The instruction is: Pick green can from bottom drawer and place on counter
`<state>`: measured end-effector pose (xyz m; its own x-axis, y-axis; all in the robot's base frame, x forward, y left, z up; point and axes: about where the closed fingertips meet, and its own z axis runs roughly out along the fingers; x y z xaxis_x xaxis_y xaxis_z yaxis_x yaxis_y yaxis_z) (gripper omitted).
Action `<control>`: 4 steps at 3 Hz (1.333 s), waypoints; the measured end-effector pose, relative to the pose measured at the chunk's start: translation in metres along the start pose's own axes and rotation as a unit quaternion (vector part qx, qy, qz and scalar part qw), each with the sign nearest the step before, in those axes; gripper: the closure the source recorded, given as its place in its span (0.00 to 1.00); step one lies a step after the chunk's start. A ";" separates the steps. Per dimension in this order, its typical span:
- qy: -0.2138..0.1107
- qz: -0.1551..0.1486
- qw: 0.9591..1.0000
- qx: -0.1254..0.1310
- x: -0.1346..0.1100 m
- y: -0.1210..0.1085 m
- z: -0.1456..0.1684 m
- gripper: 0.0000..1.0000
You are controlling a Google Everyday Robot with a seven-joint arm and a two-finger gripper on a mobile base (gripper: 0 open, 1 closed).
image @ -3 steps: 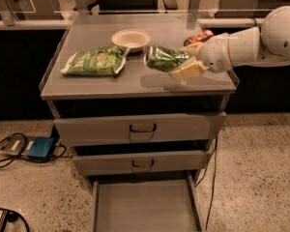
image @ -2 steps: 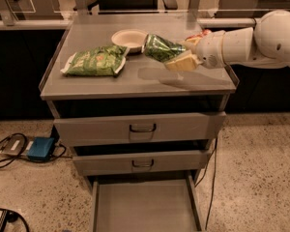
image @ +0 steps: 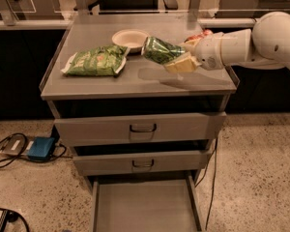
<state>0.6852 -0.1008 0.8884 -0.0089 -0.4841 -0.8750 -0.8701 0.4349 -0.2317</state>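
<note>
— One green dented metal can (image: 158,50) is clamped in your end effector (image: 182,55), tilted, hanging above the flat grey metal counter (image: 193,83).
— What could go wrong?
— Release it tilted and it may roll. The white round bowl (image: 130,37) sits just beyond the can's far end, and the green crinkled chip bag (image: 94,62) is farther left. The open grey bottom drawer (image: 142,204) lies well below you.

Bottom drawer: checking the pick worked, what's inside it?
Bottom drawer shows bare floor; its back hides under the middle drawer. The pincer holds the green can above the counter.
</note>
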 end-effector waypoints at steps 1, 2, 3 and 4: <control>0.014 0.004 1.000 -0.006 0.012 -0.001 0.006 1.00; 0.035 0.009 0.999 -0.013 0.026 -0.008 0.016 1.00; 0.045 0.012 0.999 -0.014 0.032 -0.014 0.022 1.00; 0.045 0.012 0.999 -0.014 0.032 -0.015 0.022 0.73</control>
<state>0.7085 -0.1058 0.8545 -0.0736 -0.5403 -0.8382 -0.8826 0.4266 -0.1975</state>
